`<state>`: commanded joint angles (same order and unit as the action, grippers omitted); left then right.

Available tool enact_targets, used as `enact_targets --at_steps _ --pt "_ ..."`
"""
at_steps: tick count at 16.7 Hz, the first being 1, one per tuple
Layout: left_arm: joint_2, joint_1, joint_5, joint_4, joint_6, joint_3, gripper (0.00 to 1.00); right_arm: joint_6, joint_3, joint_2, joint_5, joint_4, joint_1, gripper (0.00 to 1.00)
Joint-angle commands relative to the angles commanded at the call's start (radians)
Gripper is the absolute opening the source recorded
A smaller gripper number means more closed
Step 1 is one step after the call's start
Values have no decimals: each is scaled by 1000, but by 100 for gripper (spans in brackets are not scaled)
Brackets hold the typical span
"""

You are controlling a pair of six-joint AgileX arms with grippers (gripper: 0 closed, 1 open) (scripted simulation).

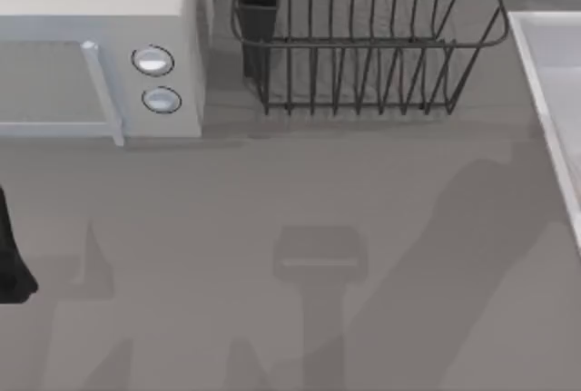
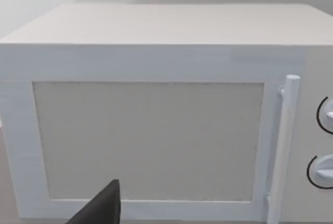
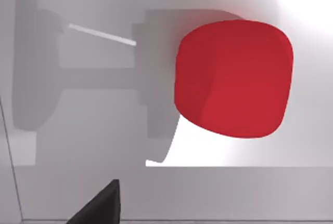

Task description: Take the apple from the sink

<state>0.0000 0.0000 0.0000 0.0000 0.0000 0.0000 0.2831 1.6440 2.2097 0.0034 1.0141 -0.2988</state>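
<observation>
The smooth bright red apple [image 3: 233,78] lies on the pale grey-white sink [image 3: 93,193] floor just ahead of the right gripper, whose grip state cannot be told; approach seems underway

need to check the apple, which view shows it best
The right wrist view: the apple is large and unobstructed there, lying on the pale sink floor. The top view catches just the sink's rim at the table's right edge, and the left wrist view faces the microwave.
</observation>
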Motion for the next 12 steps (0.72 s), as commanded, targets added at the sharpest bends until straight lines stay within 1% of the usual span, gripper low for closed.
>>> enact_targets --at_steps 7,9,12 --pt "0 0 0 0 0 0 100 -3 -130 191 2 -344 -3 100" --pt "0 0 0 0 0 0 100 -3 -153 224 2 -389 -3 100" --pt "0 0 0 0 0 0 100 -3 -157 229 2 -396 -3 100"
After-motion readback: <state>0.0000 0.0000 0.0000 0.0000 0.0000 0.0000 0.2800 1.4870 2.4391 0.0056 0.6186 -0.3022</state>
